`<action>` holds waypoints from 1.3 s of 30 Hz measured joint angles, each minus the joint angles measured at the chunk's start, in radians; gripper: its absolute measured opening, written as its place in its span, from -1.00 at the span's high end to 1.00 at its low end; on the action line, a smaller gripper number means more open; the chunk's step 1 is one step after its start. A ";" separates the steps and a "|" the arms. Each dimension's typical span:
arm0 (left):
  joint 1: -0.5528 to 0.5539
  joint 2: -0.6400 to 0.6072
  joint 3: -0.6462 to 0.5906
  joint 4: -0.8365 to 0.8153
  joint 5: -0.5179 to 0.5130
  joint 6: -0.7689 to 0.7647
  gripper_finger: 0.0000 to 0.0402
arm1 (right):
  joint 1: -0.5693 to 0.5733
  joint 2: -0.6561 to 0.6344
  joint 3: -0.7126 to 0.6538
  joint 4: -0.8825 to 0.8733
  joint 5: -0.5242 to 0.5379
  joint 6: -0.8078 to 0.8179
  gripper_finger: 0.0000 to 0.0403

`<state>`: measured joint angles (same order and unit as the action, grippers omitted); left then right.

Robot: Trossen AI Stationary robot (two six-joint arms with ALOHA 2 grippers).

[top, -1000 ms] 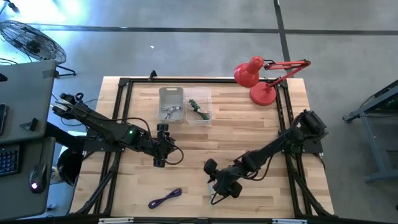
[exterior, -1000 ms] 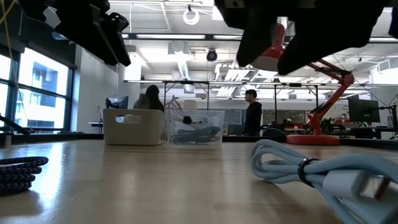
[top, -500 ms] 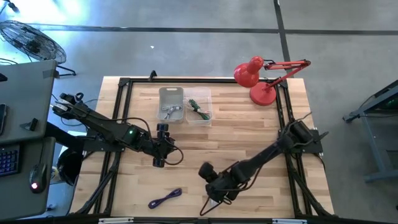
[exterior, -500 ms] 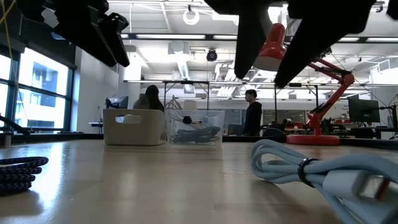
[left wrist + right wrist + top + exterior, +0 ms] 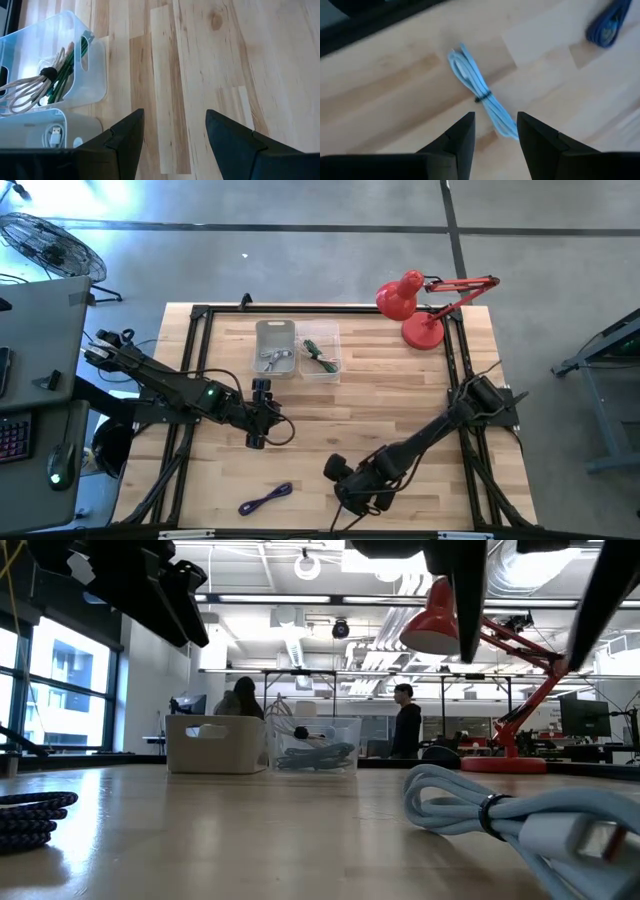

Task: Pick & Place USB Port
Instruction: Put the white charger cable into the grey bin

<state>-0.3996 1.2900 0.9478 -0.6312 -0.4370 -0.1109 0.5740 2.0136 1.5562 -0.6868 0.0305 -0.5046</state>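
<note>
A light blue bundled USB cable [image 5: 479, 90] lies flat on the wooden table near its near edge, and it also shows in the right foreground of the low view [image 5: 510, 815]. In the high view my right gripper [image 5: 350, 498] hides it. That gripper [image 5: 495, 125] hovers above the cable, open, with one finger on each side of the cable's line, touching nothing [image 5: 525, 650]. My left gripper [image 5: 261, 395] waits open at mid-table [image 5: 172, 135], short of the bins. A dark blue coiled cable [image 5: 265, 499] lies near the near edge, left of the right gripper [image 5: 609, 22].
A white bin [image 5: 275, 348] and a clear bin [image 5: 321, 353] holding green and beige cables [image 5: 55, 70] stand side by side at the far middle. A red desk lamp [image 5: 420, 305] stands at the far right corner. People stand in the room beyond the table [image 5: 407, 720].
My right gripper has moved toward the table's near edge and now stands over the light blue cable, covering it in the high view. In the low view its fingers now show as two separate prongs. The cables and my left arm have kept still.
</note>
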 joint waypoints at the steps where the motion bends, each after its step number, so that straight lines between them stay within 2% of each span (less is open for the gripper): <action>1: 0.000 0.000 0.000 0.000 0.000 -0.002 -0.03 | 0.002 0.000 0.000 0.010 -0.010 -0.001 0.32; 10: 0.000 0.000 0.000 0.002 0.000 -0.029 -0.03 | 0.005 0.050 0.000 0.040 -0.038 -0.001 0.32; 39: 0.000 0.000 0.000 0.005 -0.021 -0.029 -0.03 | -0.018 0.079 -0.001 0.109 -0.116 -0.061 0.32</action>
<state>-0.3996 1.2896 0.9478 -0.6265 -0.4583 -0.1398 0.5561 2.0926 1.5551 -0.5781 -0.0860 -0.5658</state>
